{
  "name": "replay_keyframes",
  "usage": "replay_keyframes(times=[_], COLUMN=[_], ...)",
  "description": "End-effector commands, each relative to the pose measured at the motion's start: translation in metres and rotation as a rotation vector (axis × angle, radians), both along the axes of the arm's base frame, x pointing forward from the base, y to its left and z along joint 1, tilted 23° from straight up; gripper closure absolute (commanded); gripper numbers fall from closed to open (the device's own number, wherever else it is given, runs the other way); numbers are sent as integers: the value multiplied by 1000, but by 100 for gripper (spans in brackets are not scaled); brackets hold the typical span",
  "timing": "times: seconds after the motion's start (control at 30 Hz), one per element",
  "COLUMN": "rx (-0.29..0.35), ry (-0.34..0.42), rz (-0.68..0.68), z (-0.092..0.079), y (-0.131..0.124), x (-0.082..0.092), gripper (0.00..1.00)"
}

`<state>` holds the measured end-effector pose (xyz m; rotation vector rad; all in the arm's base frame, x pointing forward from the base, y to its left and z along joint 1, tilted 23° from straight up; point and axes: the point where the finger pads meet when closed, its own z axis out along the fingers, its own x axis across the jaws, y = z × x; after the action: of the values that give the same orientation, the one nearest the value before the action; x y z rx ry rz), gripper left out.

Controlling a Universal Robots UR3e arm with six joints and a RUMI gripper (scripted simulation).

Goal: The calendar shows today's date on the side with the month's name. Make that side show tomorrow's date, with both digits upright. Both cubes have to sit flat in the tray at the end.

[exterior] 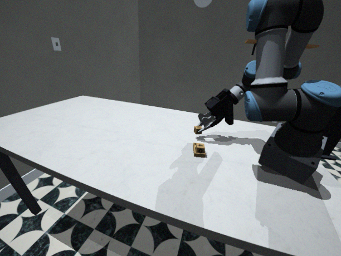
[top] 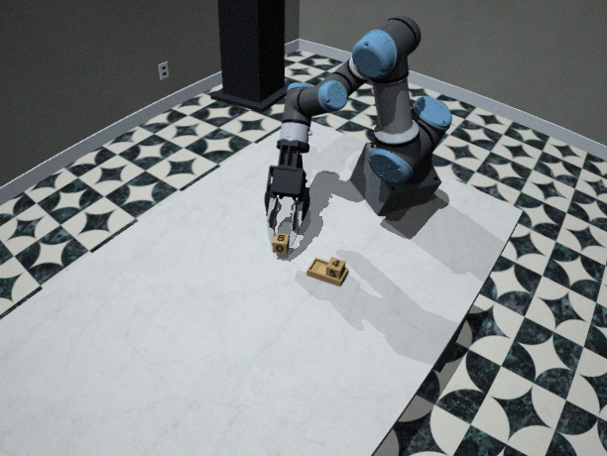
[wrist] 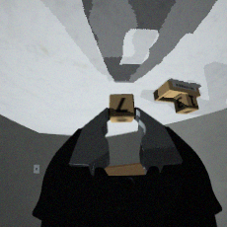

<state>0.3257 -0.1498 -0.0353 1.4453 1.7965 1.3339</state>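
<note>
My gripper (top: pixel 283 242) (exterior: pixel 200 128) (wrist: pixel 121 109) is shut on a wooden cube (top: pixel 280 244) (exterior: pixel 197 129) (wrist: pixel 121 106) and holds it above the table, beside the tray. In the top view the held cube shows an 8 on its upper face and a 0 below it; the wrist view shows a 7-like digit, seen inverted. The wooden tray (top: pixel 321 280) (exterior: pixel 200 156) (wrist: pixel 166 92) stands on the table, with dark lettering on one long side in the wrist view. The other cube (top: pixel 335 268) (exterior: pixel 199 147) (wrist: pixel 188 103) sits in its right half in the top view, 4 up and 5 on the side; the left half is empty.
The white table (top: pixel 198 322) (exterior: pixel 111 144) carries the tray and the arm's base (top: pixel 392 183) (exterior: pixel 290 156). The base stands behind the tray in the top view. The table's right edge runs beyond the tray there. A dark column (top: pixel 252 50) rises behind the table.
</note>
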Motion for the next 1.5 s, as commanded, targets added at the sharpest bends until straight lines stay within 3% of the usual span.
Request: replay_keyframes(times=[0.0,0.47,1.47], rx=[-2,-2,-2], ry=[0,0,0], rz=[-2,-2,-2], z=[-5,-20,-22], y=[0,5,6], x=[1,6,6], gripper=[89,89,89])
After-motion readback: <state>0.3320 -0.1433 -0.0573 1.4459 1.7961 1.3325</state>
